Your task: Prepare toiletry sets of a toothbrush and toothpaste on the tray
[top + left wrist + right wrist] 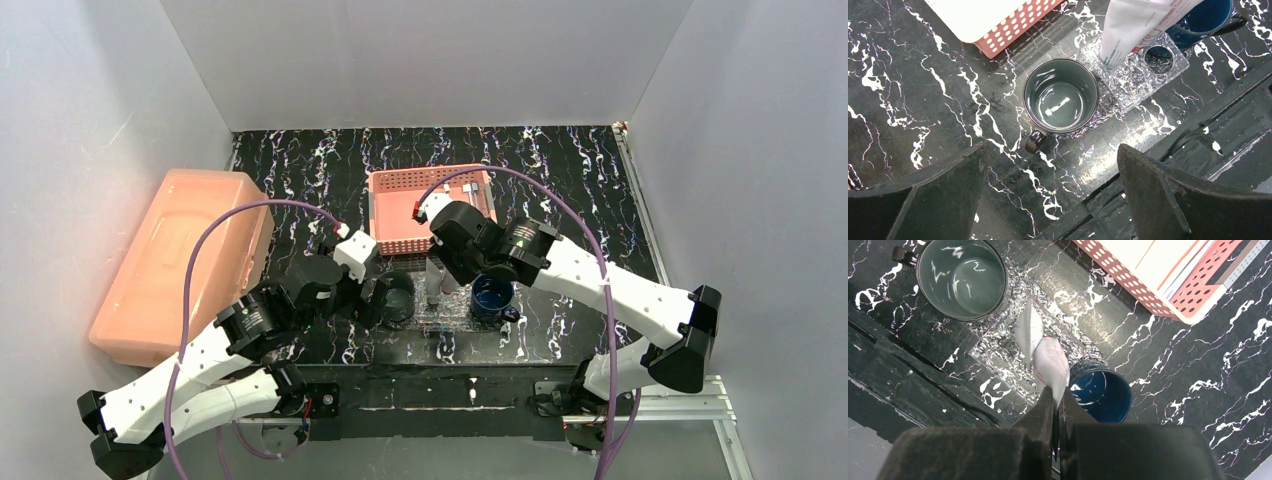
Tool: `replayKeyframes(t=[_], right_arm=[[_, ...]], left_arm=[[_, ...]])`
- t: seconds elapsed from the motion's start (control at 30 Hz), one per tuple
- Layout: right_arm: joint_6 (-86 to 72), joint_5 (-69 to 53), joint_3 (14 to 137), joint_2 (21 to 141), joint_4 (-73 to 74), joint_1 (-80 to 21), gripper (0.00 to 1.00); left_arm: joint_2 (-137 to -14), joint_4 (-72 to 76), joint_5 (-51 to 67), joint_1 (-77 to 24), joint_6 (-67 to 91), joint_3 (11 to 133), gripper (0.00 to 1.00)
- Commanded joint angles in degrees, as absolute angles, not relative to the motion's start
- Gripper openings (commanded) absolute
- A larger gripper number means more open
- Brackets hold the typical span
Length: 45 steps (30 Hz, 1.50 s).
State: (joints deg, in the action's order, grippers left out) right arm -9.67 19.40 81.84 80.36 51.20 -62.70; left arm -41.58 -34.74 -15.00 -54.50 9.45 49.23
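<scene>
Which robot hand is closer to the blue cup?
Right. The right gripper, shut on a white tube, hangs just beside the blue cup. The left gripper hovers open near the grey cup, farther away.

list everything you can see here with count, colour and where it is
toothpaste tubes: two, white, one standing on the tray, one hanging over it
tray: one, clear and glittery, near middle of the table
grey mug: one, dark grey, at the tray's left end
blue mug: one, blue, at the tray's right end
basket: one, pink, behind the tray; white packs inside, count unclear
box: one, salmon, far left
table: one, black with white veins
left gripper: one, black, open, above the grey mug
right gripper: one, black, shut on one toothpaste tube
</scene>
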Motion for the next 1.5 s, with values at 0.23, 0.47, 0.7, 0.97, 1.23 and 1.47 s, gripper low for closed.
replayKeyframes(t=[0.23,0.47,0.7,0.97,1.23,1.47], right_arm=[[-9.32,20.26,81.59,81.03,47.67,-63.02,0.01],[-9.4,20.87,80.23,80.89,47.17,-63.02,0.01],[-9.8,21.66,80.02,81.25,46.61,-62.93,0.01],[-10.1,22.54,79.82,81.65,46.23,-62.93,0.01],[-10.02,21.6,79.07,81.91,46.41,-62.93,0.01],[-10.15,21.2,77.26,81.92,45.44,-62.93,0.01]], left_arm=[[-40.76,-34.37,-14.85,-54.18,9.05,49.22,0.98],[-40.69,-34.37,-14.77,-54.16,9.05,49.22,0.98],[-40.78,-34.37,-14.6,-54.14,8.98,49.22,0.98],[-40.69,-34.37,-14.5,-54.1,8.9,49.13,0.98],[-40.69,-34.37,-14.5,-54.06,8.85,49.22,0.98],[-40.65,-34.37,-14.59,-54.07,8.79,49.17,0.98]])
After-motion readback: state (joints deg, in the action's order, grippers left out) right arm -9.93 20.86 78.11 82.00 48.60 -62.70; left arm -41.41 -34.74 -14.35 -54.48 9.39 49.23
